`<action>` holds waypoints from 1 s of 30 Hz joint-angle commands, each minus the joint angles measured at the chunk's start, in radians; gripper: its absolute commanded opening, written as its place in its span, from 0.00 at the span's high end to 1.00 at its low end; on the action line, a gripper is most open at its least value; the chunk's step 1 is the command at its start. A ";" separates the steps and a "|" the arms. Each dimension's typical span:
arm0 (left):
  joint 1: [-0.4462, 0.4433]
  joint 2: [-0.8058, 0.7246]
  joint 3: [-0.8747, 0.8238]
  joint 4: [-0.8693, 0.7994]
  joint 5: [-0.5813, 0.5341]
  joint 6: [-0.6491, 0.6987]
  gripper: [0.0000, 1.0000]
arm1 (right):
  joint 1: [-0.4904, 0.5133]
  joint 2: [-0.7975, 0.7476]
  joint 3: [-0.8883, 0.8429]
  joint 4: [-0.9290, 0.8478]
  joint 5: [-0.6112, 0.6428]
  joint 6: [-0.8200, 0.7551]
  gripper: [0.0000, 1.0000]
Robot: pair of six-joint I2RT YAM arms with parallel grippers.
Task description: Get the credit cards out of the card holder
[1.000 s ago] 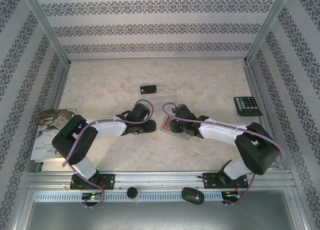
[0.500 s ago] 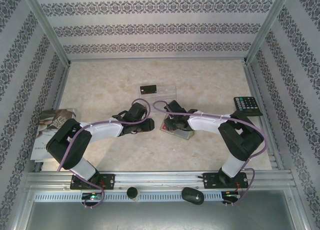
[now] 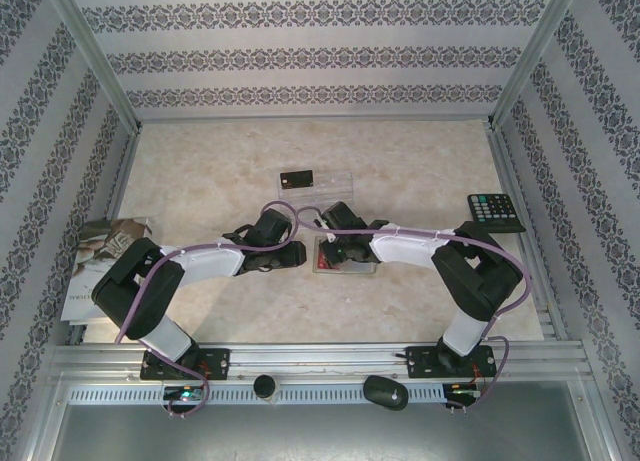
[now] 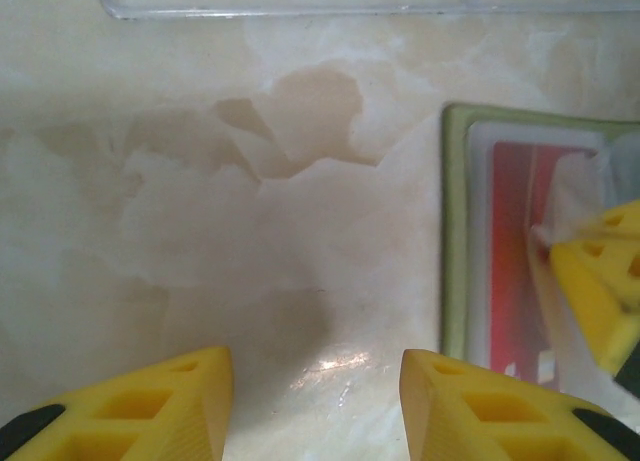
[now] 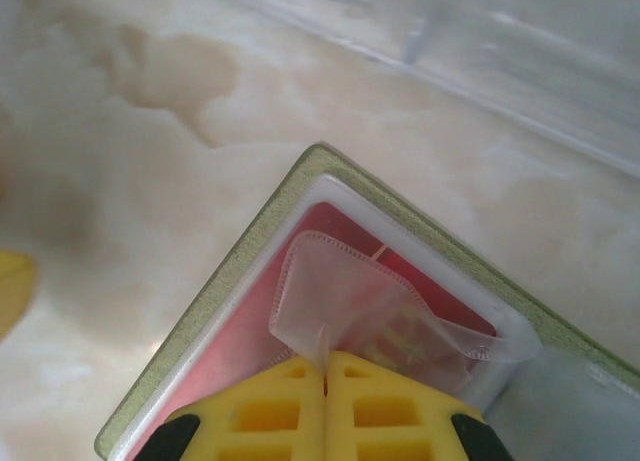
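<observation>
The card holder (image 3: 345, 257) lies open on the table (image 3: 420, 161), a red card (image 5: 255, 311) inside its clear pocket (image 5: 340, 286). My right gripper (image 5: 325, 366) is closed on this soft, thin pocket; my left gripper (image 4: 315, 401) is open just beside. The card seems stiff, light and slippery, so I should pinch its edge. Its gold writing is unreadable.

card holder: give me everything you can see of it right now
The card holder is a flat olive-green wallet lying open on the marble-look table, pale lining facing up, with a rounded corner. A red card sits inside under a clear pocket with a stitched edge. The right gripper has its fingers shut on that pocket's raised, crumpled lip. The left gripper is open at the holder's edge, one finger near the rim; contact unclear.
</observation>
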 commanded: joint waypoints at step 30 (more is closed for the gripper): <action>-0.042 0.196 0.066 -0.035 0.034 -0.004 0.47 | 0.008 -0.111 -0.159 0.262 -0.225 0.115 1.00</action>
